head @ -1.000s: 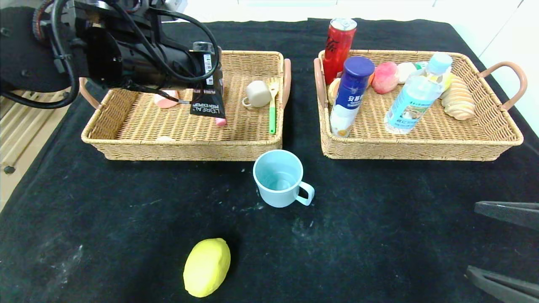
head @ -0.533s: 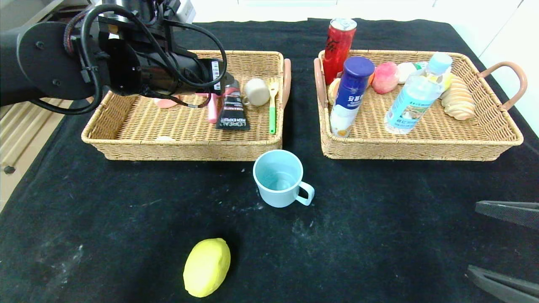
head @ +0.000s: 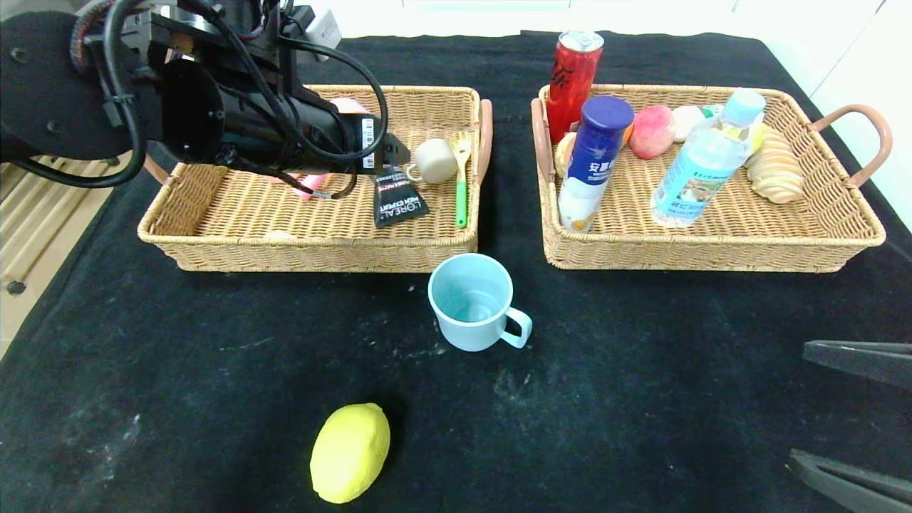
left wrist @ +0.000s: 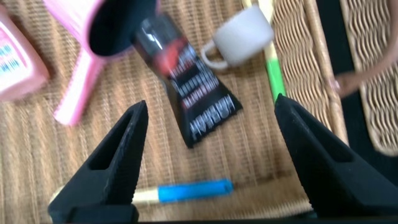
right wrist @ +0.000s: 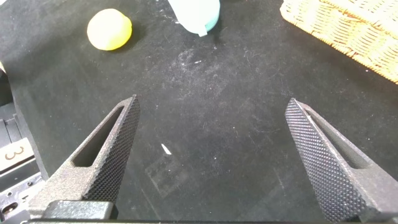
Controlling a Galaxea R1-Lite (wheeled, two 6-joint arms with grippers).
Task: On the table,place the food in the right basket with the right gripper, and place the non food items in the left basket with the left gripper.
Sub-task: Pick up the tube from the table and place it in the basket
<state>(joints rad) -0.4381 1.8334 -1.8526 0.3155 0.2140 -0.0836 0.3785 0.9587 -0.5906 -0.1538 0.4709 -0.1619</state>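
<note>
Nearest to me, the yellow lemon-shaped fruit (head: 350,452) lies on the black cloth-covered surface (head: 641,399), and my right pincer (right wrist: 211,155) hangs wide apart with nothing in it, low at the near right edge, well away from it; the reach across is long, and I judge that rounded shape could roll out from between the fingers if I close off-centre. Farther in, the pale blue plastic mug with a handle (head: 474,302) stands upright just before the gap between the two baskets, so a right-arm sweep toward the lemon, or a left-arm descent, could clip and tip it. Beyond that, the left woven wicker basket (head: 214,249) holds the black squeeze tube with white lettering (left wrist: 189,90), lying flat between a pink toy hair dryer and a small beige cup (head: 434,159), with a green-handled spatula (head: 462,192) beside them. My left pincer (left wrist: 208,158) hovers over the tube, spread wide and gripping nothing. If I pull away carelessly, its trailing cables could snag the basket rim. In the right woven wicker basket (head: 712,253), the tall blue-capped white bottle (head: 591,164) and clear water bottle (head: 702,160) look easy to topple when dropping the lemon in.
</note>
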